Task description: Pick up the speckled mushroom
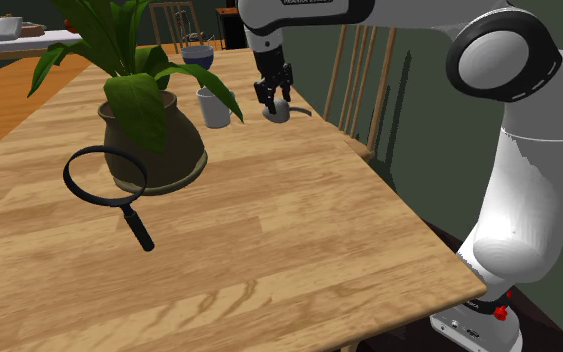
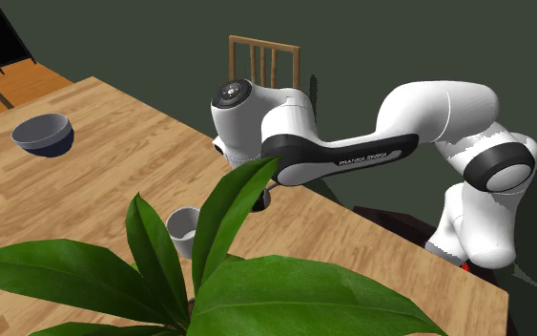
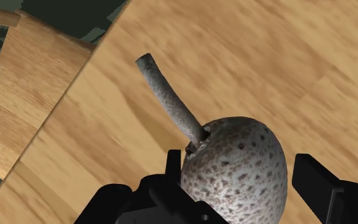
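The speckled mushroom has a pale cap with brown flecks and a thin grey stem that points away from the hand. It sits between my black fingers, which stand open on both sides of the cap; my gripper is not shut on it. In the shoulder view the gripper points down at the mushroom, low over the wooden table, near the table's far right edge. In the second exterior view the arm reaches over the table and a leaf hides the hand.
A potted plant stands mid-table, with a black magnifying glass in front of it. A white cup stands just left of the gripper and a dark blue bowl farther back. Wooden chairs line the table's right edge.
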`<action>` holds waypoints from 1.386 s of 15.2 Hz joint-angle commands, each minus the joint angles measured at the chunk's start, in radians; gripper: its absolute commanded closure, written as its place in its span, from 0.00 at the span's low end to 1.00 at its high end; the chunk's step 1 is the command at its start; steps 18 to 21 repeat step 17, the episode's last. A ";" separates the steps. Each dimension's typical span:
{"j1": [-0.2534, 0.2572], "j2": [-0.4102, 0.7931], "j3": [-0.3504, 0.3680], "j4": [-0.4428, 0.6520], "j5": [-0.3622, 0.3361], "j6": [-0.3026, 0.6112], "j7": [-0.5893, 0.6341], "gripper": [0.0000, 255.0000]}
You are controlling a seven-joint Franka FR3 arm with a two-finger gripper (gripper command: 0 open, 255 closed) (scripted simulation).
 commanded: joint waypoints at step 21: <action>0.042 0.126 -0.001 0.397 -0.035 -0.274 -0.034 1.00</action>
